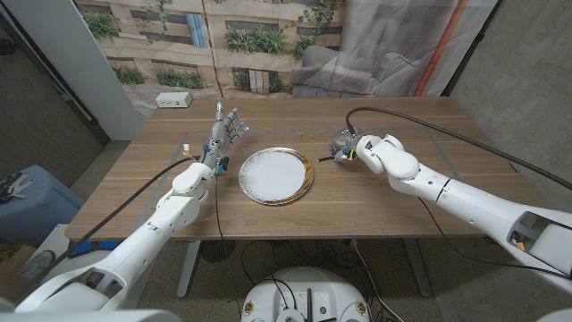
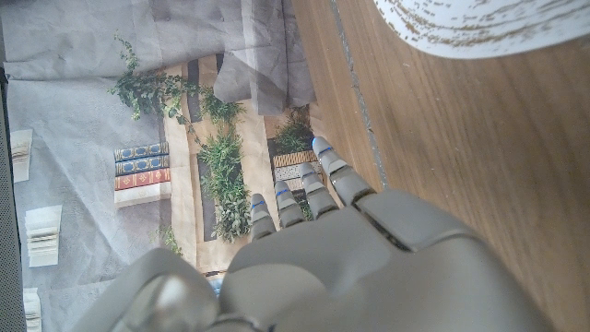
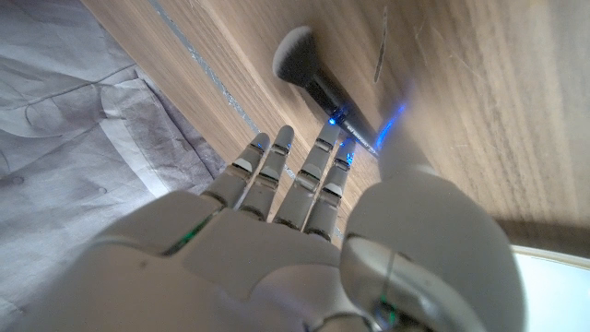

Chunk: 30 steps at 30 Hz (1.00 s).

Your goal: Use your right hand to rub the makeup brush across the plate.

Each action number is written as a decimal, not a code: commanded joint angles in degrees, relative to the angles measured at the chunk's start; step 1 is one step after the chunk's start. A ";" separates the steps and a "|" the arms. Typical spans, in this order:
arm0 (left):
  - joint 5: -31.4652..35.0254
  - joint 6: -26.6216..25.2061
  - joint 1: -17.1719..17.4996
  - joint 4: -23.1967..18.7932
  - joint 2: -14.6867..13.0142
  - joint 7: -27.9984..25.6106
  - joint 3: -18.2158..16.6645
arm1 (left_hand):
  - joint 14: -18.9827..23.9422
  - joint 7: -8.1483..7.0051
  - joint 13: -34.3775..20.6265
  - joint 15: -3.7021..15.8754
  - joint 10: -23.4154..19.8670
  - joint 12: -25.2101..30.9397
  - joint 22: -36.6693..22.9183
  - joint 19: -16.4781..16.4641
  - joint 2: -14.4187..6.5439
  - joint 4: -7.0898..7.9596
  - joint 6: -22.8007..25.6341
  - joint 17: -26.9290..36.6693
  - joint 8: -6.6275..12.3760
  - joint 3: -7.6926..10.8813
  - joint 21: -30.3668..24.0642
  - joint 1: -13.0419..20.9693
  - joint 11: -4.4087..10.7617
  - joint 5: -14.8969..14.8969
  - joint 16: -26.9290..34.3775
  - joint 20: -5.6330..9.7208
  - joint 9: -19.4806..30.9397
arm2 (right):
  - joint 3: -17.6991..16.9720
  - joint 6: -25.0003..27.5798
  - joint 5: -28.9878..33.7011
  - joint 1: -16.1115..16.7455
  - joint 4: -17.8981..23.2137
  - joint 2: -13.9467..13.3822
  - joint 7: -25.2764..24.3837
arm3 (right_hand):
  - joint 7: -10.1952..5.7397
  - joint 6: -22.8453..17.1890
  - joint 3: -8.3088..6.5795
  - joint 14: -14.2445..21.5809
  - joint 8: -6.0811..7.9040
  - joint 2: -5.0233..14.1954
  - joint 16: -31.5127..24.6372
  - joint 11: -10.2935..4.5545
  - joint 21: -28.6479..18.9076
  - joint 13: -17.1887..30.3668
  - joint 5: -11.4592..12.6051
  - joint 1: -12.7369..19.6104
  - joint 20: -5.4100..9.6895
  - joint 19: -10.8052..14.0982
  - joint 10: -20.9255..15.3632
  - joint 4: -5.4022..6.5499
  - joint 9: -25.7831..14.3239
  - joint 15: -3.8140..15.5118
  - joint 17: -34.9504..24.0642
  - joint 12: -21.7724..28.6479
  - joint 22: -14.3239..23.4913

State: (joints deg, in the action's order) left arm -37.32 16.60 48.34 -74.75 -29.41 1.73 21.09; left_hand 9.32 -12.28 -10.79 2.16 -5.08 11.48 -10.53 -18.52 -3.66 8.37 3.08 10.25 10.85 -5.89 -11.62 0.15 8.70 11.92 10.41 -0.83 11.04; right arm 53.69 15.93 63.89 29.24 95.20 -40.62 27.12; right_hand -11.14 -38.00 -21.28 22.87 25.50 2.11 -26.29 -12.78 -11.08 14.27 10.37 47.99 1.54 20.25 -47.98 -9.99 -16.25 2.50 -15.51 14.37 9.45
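Observation:
A white plate with a gold rim sits at the middle of the wooden table; its edge shows in the left wrist view and the right wrist view. The makeup brush, with a dark handle and a grey bristle head, lies on the table to the right of the plate. My right hand hovers right over its handle, straight fingers on one side and thumb on the other, with no grip on it that I can see. My left hand stands left of the plate, fingers apart and pointing level toward the back of the table, holding nothing.
A small white box lies at the table's back left corner. A black cable arcs over the table behind my right arm. A blue bin stands on the floor to the left.

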 commanded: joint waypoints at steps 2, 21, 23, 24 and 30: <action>0.00 0.00 -0.01 0.02 0.01 0.01 0.00 | 0.49 -0.37 -0.15 0.73 -0.16 0.41 -0.27 -0.49 -0.57 0.20 -0.02 0.10 0.41 -0.07 -0.40 0.01 0.34 0.31 0.19 -0.23 0.13 | -0.53 0.31 0.54 1.69 -1.10 -0.27 -6.32 | -1.16 -3.03 0.77 1.72 1.99 -0.45 -1.50 0.09 -0.24 0.82 0.05 2.53 0.15 0.98 -2.44 0.07 -0.49 9.56 -0.77 0.88 0.33; 0.00 0.01 -0.01 0.03 0.01 0.02 0.00 | 0.52 -0.37 -0.15 0.70 -0.14 0.40 -0.27 -0.44 -0.57 0.20 -0.02 0.10 0.41 -0.11 -0.38 0.02 0.33 0.31 0.20 -0.24 0.13 | 0.02 -0.42 0.60 1.69 -2.95 -0.16 -9.37 | -1.06 -9.41 1.78 4.04 6.68 1.78 -3.55 0.12 -0.22 2.39 -0.07 5.02 1.33 2.18 -8.95 0.95 -0.39 9.74 -1.60 2.93 0.37; 0.00 0.02 -0.01 0.03 0.01 0.02 0.00 | 0.51 -0.37 -0.15 0.71 -0.12 0.39 -0.27 -0.45 -0.58 0.20 -0.02 0.10 0.42 -0.11 -0.38 0.01 0.32 0.31 0.19 -0.22 0.13 | 0.21 -0.45 0.76 1.56 -3.14 -0.09 -9.31 | -1.01 -10.13 1.78 4.37 7.05 2.11 -3.58 0.10 -0.21 2.48 -0.11 4.89 1.35 2.27 -9.50 1.10 -0.31 9.67 -1.56 3.07 0.36; 0.00 0.02 0.00 0.02 0.00 0.02 0.00 | 0.50 -0.37 -0.15 0.73 -0.12 0.39 -0.27 -0.44 -0.58 0.20 -0.02 0.10 0.42 -0.11 -0.38 0.01 0.32 0.31 0.19 -0.26 0.13 | 0.28 -0.66 0.70 1.44 -3.20 -0.10 -9.21 | -1.02 -10.37 1.73 4.46 7.18 2.29 -3.51 0.10 -0.19 2.53 -0.11 4.81 1.45 2.25 -9.76 1.18 -0.27 9.65 -1.50 3.14 0.36; 0.00 0.02 0.01 0.01 0.00 0.01 0.00 | 0.49 -0.37 -0.15 0.75 -0.09 0.38 -0.27 -0.43 -0.58 0.20 -0.01 0.10 0.42 -0.12 -0.37 0.01 0.17 0.31 0.18 -0.20 0.13 | 0.74 -1.55 0.59 0.63 -3.41 -0.12 -7.61 | -1.11 -10.97 1.39 4.68 7.45 3.09 -3.35 0.10 -0.07 2.70 -0.07 4.94 1.83 1.98 -10.47 1.25 -0.13 9.78 -1.35 3.36 0.36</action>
State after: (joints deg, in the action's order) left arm -37.32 16.60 48.33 -74.73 -29.40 1.75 21.09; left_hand 9.32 -12.27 -10.79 2.16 -5.09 11.48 -10.53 -18.52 -3.66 8.36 3.08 10.25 10.85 -5.88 -11.62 0.15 8.70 11.92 10.41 -0.84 11.04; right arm 53.71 15.51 64.53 30.82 92.50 -40.87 18.45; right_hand -11.87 -47.93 -19.53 27.07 32.53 4.34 -29.65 -12.71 -11.09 16.64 10.37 52.44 2.24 22.16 -57.66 -8.98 -16.33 2.67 -16.78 17.24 9.75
